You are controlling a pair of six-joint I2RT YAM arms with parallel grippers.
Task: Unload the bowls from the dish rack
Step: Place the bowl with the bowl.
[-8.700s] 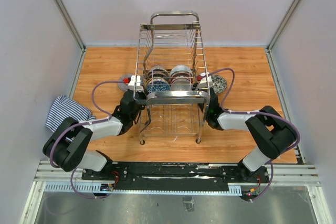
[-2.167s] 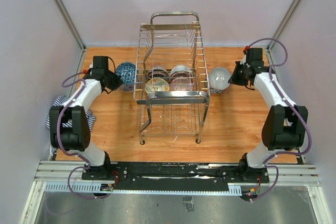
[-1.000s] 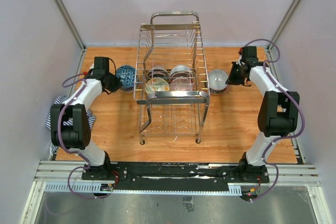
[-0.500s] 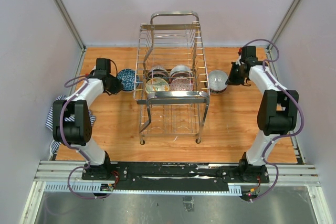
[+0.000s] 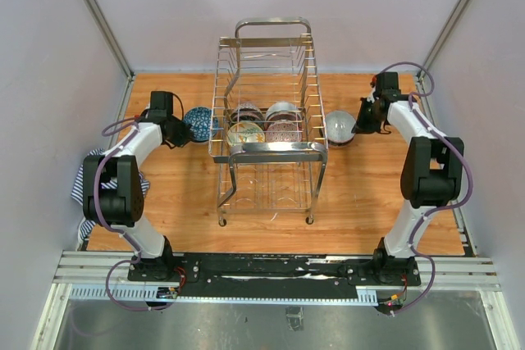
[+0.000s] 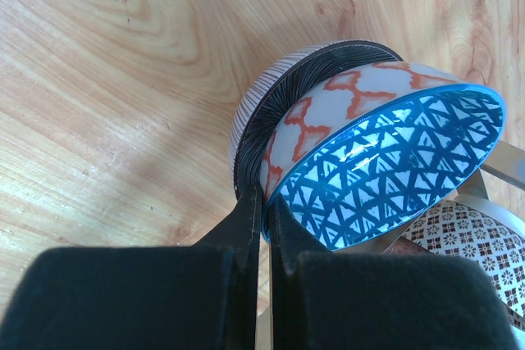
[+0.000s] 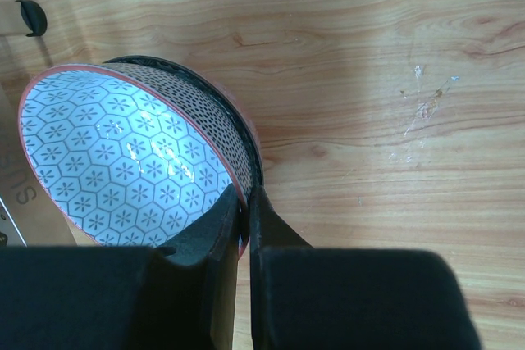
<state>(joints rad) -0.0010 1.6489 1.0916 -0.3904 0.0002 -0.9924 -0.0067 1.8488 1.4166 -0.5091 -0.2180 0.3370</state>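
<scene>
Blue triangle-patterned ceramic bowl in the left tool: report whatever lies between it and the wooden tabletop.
The blue triangle-patterned bowl, pinched at its rim by the left tool, leans tilted over a dark ribbed bowl resting on the wooden tabletop.

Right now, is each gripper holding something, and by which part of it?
Yes. The left gripper pinches the rim of the blue-lined bowl. The right gripper pinches the rim of the hexagon-patterned bowl.
</scene>
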